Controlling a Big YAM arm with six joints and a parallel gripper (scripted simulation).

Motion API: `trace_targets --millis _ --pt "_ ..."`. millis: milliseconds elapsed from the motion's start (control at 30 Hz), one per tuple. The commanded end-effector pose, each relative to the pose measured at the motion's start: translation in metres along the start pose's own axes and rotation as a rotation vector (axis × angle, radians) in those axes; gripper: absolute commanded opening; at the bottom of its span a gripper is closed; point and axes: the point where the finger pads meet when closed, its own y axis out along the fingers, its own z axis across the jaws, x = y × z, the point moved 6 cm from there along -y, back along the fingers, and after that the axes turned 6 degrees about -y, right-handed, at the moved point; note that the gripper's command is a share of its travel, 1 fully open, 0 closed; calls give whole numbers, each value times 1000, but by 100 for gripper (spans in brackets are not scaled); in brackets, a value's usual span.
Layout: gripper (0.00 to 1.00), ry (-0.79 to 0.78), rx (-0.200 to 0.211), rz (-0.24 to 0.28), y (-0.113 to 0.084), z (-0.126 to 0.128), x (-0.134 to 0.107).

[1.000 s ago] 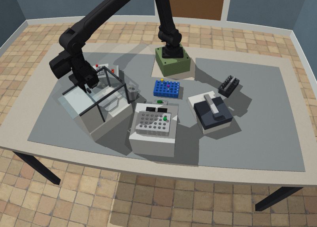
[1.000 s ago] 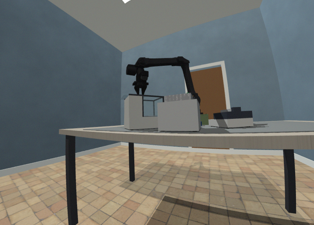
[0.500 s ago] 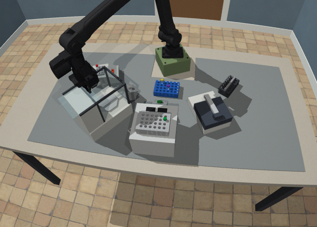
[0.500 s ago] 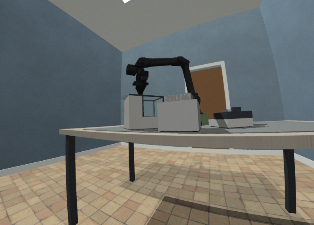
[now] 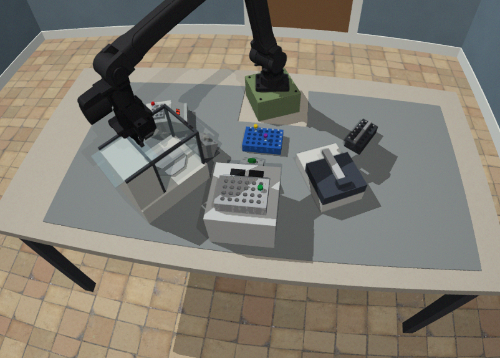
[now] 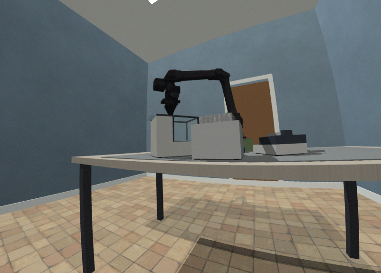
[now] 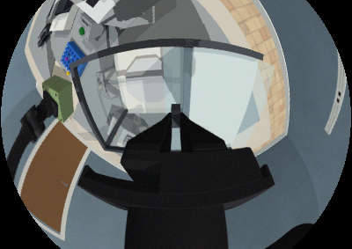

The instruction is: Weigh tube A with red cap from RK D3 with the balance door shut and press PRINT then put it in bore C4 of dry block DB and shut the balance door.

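Observation:
My gripper (image 5: pixel 141 143) (image 6: pixel 170 113) (image 7: pixel 175 117) points down at the top of the balance (image 5: pixel 141 203) (image 6: pixel 163 136). Its fingers are nearly together, shut on the small dark handle (image 7: pixel 176 106) of the glass door. The door (image 5: pixel 121 156) is slid back over the housing, past its rear edge, and the chamber's top is open. The pan (image 5: pixel 175 164) (image 7: pixel 145 64) shows through the glass with no tube seen on it. A red-capped tube (image 5: pixel 152 103) stands in the dry block (image 5: pixel 167 103) beyond the balance; its bore is too small to read. PRINT and the lamp cannot be made out.
The mixer (image 5: pixel 242 229) (image 6: pixel 216 142) with a green-capped tube stands beside the balance. The blue rack (image 5: pixel 262 148) (image 7: pixel 72 57) holds yellow- and magenta-capped tubes before the arm's green base. The spectrophotometer (image 5: pixel 333 176) and magnet block (image 5: pixel 360 136) stand on the far side.

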Motion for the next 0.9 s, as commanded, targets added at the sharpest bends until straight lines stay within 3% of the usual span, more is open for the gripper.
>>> trace_targets --millis 0,833,867 --pt "6 0 -41 3 -14 -9 -1" --pt "6 0 -41 3 -14 -9 -1" --pt "6 -1 -26 2 -4 -3 -3"
